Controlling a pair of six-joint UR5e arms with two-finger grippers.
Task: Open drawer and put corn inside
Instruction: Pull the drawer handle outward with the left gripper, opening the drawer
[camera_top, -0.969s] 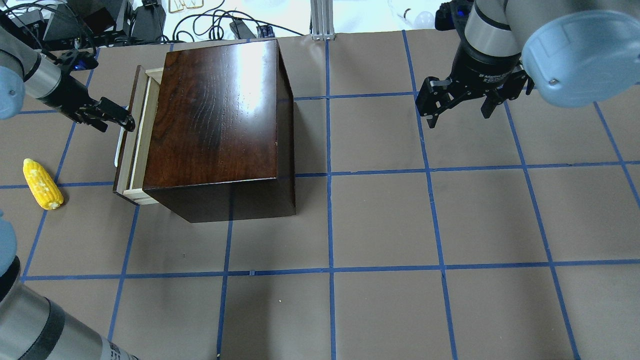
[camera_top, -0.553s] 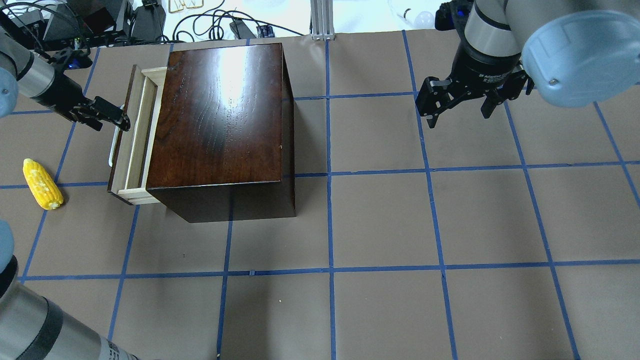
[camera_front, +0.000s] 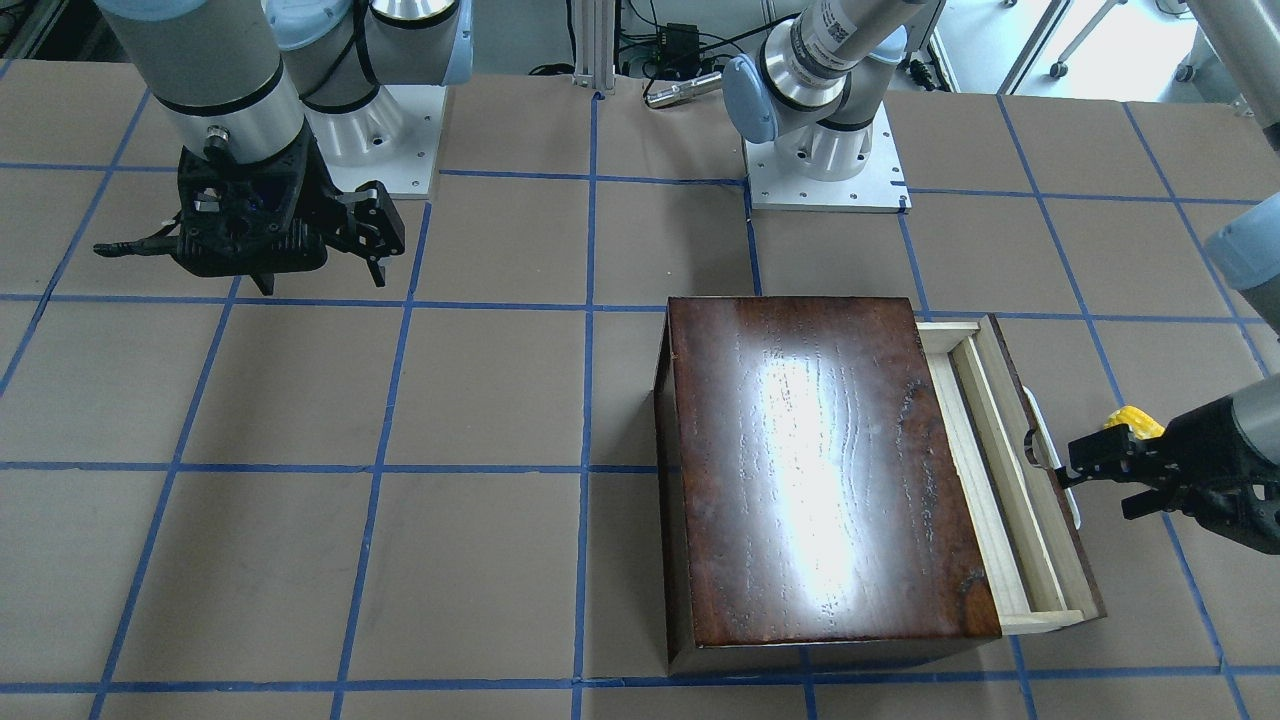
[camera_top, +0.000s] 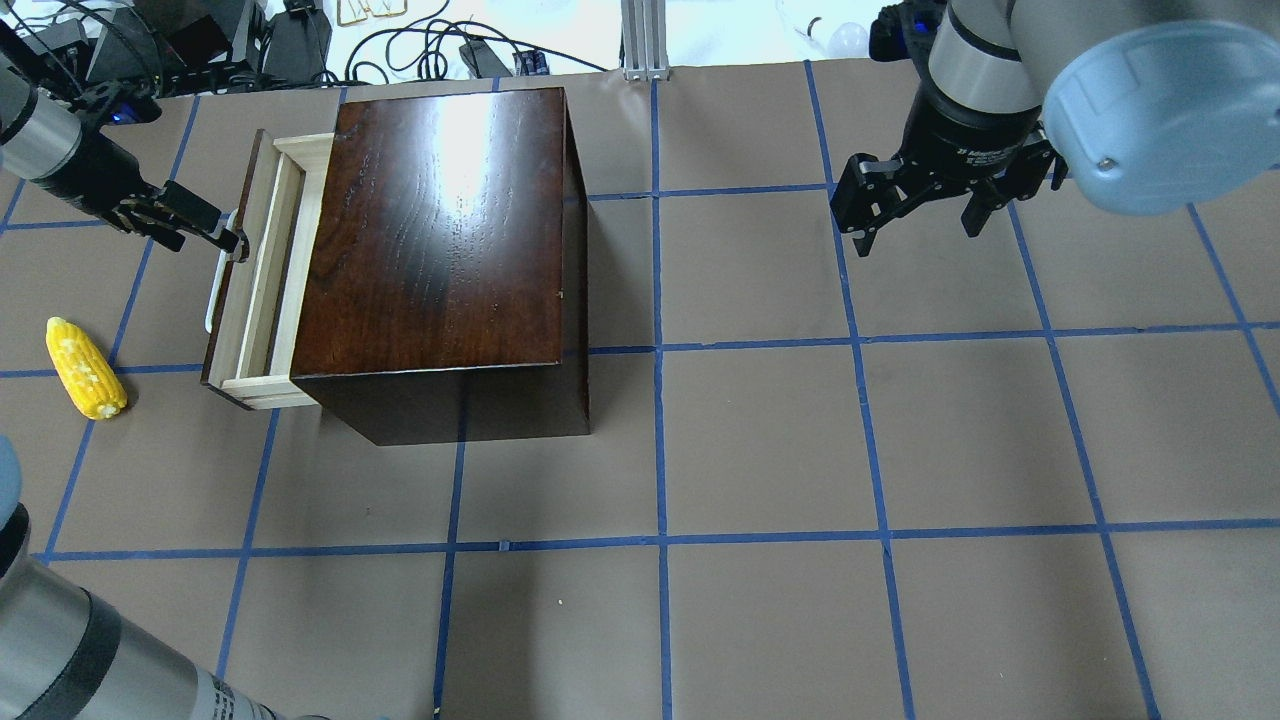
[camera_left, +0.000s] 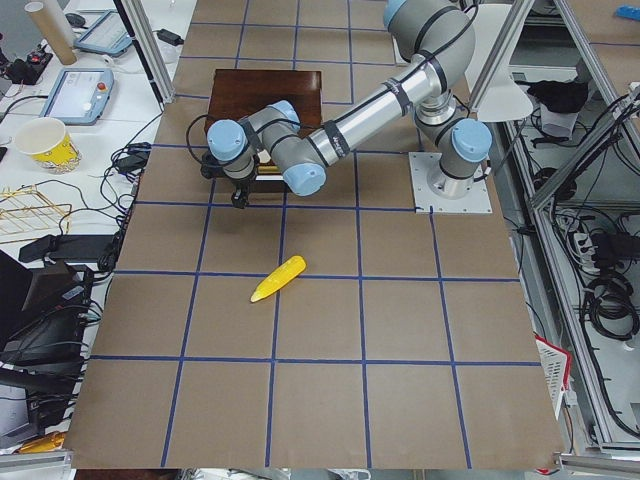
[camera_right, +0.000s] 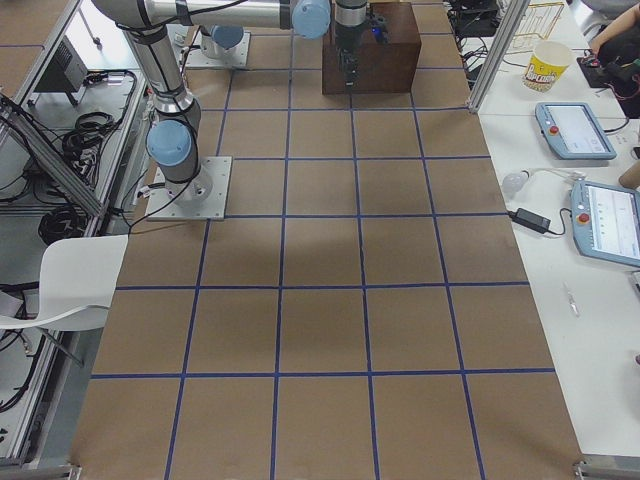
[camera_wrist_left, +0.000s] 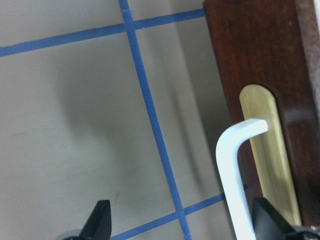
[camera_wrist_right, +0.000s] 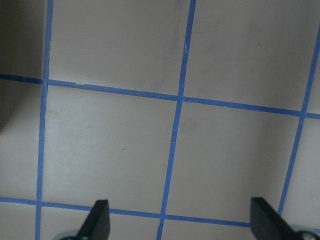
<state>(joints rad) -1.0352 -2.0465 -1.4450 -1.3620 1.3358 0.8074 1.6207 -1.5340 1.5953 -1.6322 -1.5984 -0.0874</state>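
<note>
The dark wooden box (camera_top: 440, 230) stands at the table's left. Its drawer (camera_top: 250, 290) is pulled partly out to the left and its pale-wood tray shows empty. My left gripper (camera_top: 232, 243) is open, and one finger is hooked behind the slim white handle (camera_wrist_left: 232, 170) against the dark drawer front (camera_wrist_left: 265, 60). The yellow corn (camera_top: 85, 368) lies on the table left of the drawer, apart from it; it also shows in the exterior left view (camera_left: 278, 280). My right gripper (camera_top: 918, 235) is open and empty above the table at the far right.
Blue tape lines divide the brown table cover (camera_top: 760, 440) into squares. Cables and equipment (camera_top: 300, 40) lie beyond the far edge. In the front-facing view the corn (camera_front: 1128, 418) peeks out behind my left gripper (camera_front: 1060, 465).
The drawer has slid further out to the left, and my left gripper has moved left with its handle. The box straightened slightly. The corn and the right arm have not moved.
</note>
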